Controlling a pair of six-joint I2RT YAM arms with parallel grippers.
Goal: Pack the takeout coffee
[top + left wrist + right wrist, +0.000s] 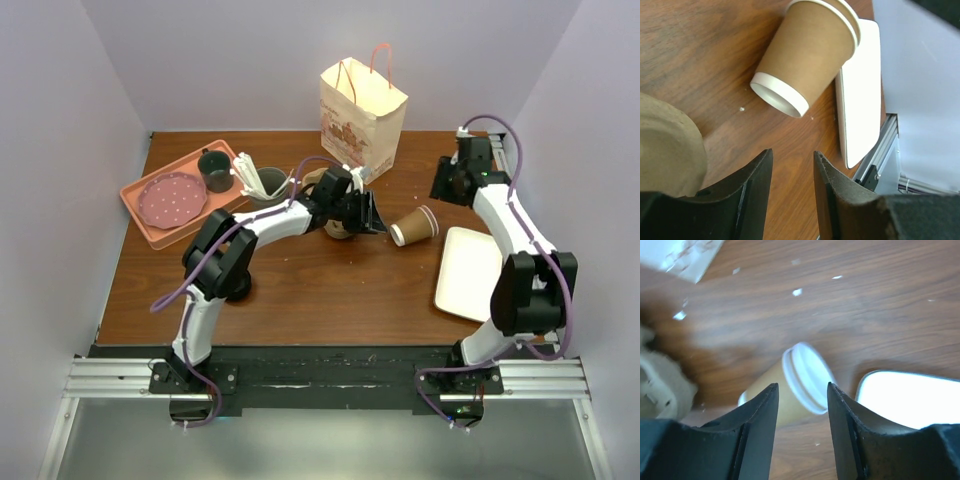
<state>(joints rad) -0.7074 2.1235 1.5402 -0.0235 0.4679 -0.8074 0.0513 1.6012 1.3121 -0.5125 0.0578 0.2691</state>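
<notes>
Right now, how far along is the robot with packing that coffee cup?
Barely started. Done: nothing; the takeout coffee lies on its side on the table, lid on, outside the cardboard carrier. In hand: nothing; the left end effector is open beside the carrier, the right end effector open, off the cup. Still to do: grip the cup, right it, seat it in the carrier.

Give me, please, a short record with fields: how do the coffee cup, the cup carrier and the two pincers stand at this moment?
takeout coffee: lying on its side on the table, lid on, not in the carrier
cup carrier: on the table, beside the left pincer
left pincer: open, empty, pointing toward the cup
right pincer: open, empty, apart from the cup
white tray: flat, right of the cup
paper bag: upright at the back
</notes>
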